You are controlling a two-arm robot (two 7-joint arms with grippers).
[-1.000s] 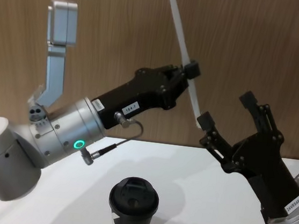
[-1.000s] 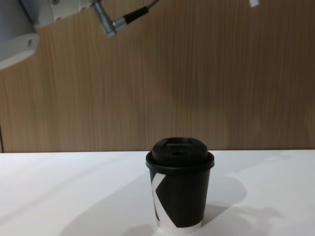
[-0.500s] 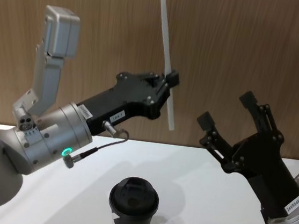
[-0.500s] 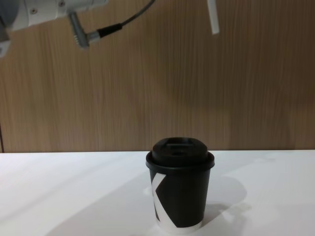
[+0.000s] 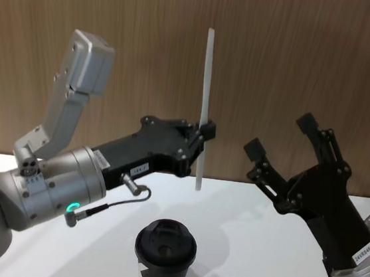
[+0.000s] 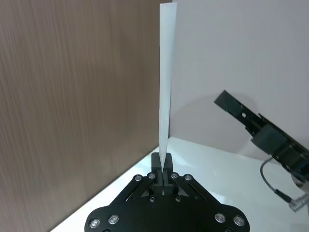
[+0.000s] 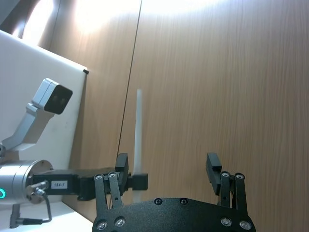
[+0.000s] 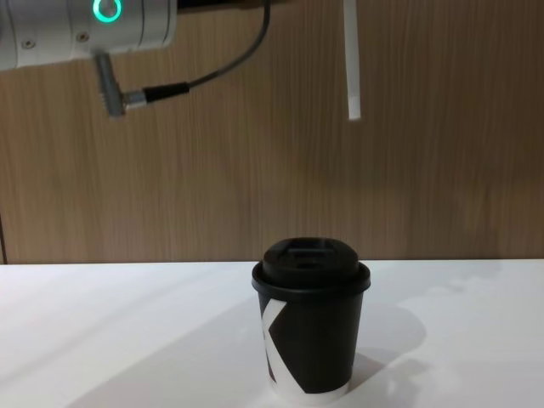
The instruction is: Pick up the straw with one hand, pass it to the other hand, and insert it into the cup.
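Long black silver-wristed left end effector pinched thin white paper straw upright above black paper cup, slightly right. Blocky black right end effector gaped, empty. Risk: misaligned descent would buckle straw on domed lid.

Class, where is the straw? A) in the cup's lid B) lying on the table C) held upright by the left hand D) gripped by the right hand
C: the left hand is shut on the upright straw; the right hand is open, empty.
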